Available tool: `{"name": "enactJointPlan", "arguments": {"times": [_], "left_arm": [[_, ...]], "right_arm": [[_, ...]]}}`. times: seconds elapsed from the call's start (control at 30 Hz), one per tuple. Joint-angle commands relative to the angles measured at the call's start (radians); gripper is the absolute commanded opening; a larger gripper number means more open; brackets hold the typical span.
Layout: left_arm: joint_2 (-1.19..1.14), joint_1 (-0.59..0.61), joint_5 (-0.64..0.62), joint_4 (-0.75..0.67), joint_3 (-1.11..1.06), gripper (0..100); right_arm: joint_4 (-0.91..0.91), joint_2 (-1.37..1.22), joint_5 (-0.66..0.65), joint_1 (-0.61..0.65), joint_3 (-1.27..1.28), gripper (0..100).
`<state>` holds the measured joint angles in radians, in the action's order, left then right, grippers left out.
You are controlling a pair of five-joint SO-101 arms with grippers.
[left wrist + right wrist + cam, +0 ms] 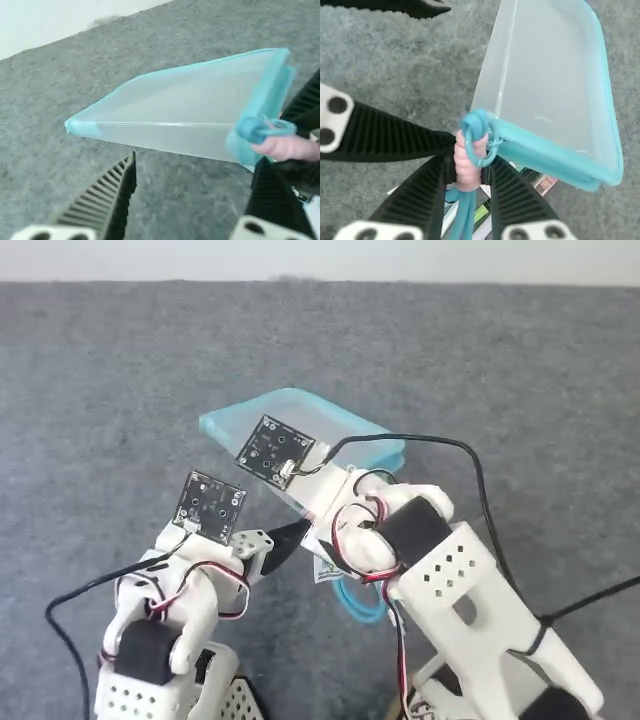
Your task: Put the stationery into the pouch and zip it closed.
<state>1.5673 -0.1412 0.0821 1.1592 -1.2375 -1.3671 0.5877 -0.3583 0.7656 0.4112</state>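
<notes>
Pouch point(550, 90) extends from right fingers point(420, 195) clamped on its pink tab point(466, 165); left fingers point(110, 195) gape open nearby.

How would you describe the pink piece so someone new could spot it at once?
On the grey table, find the translucent pouch with teal edging. At its corner nearest the arms, the right gripper is shut on a short pink stub. It is the only pink thing there, with a teal cord looped around it.
</notes>
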Motion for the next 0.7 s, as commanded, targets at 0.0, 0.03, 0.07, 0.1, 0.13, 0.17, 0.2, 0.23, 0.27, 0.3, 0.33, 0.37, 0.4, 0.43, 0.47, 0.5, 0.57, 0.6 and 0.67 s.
{"name": "enactJointPlan", "arguments": {"times": [0.0,0.03,0.07,0.1,0.13,0.17,0.2,0.23,0.27,0.3,0.33,0.37,0.4,0.43,0.47,0.5,0.57,0.6,0.67], "left_arm": [[0.018,-0.009,0.012,0.006,0.054,35],[0.018,-0.009,0.012,0.003,0.054,35],[0.018,-0.009,0.012,0.000,0.051,35],[0.018,-0.009,0.009,0.000,0.051,35],[0.018,-0.009,0.009,0.003,0.051,35],[0.018,-0.009,0.009,0.005,0.053,35],[0.018,-0.009,0.009,0.006,0.054,35],[0.018,-0.009,0.009,0.006,0.054,35],[0.018,-0.009,0.008,0.006,0.054,35],[0.018,-0.009,0.003,0.005,0.054,35],[0.018,-0.009,-0.011,0.002,0.054,35],[0.018,-0.009,-0.040,-0.005,0.054,35],[0.018,-0.009,-0.072,-0.018,0.054,35],[0.018,-0.009,-0.097,-0.028,0.054,35],[0.018,-0.009,-0.107,-0.034,0.053,35],[0.018,-0.009,-0.115,-0.035,0.053,35],[0.018,-0.009,-0.117,-0.035,0.053,35],[0.018,-0.009,-0.120,-0.035,0.051,35],[0.018,-0.009,-0.152,-0.035,0.053,35]], "right_arm": [[0.013,-0.004,0.021,-0.010,-0.014,0.6],[0.013,-0.004,0.038,-0.010,-0.014,0.6],[0.013,-0.004,0.049,-0.010,-0.015,0.6],[0.013,-0.004,0.051,-0.010,-0.015,0.6],[0.013,-0.004,0.054,-0.010,-0.015,0.6],[0.013,-0.004,0.054,-0.010,-0.015,0.6],[0.013,-0.004,0.057,-0.010,-0.015,0.6],[0.015,-0.004,0.060,-0.010,-0.015,0.6],[0.021,-0.004,0.066,-0.016,-0.015,0.6],[0.027,-0.004,0.087,-0.030,-0.015,0.6],[0.042,-0.004,0.112,-0.045,-0.015,0.6],[0.056,-0.004,0.129,-0.062,-0.015,0.6],[0.068,-0.004,0.141,-0.073,-0.012,0.6],[0.076,-0.004,0.146,-0.074,-0.012,0.6],[0.081,-0.004,0.149,-0.074,-0.012,0.6],[0.081,-0.004,0.152,-0.074,-0.012,0.6],[0.082,-0.004,0.153,-0.074,-0.012,0.6],[0.082,-0.004,0.153,-0.074,-0.012,0.6],[0.082,-0.004,0.153,-0.074,-0.012,0.6]]}}
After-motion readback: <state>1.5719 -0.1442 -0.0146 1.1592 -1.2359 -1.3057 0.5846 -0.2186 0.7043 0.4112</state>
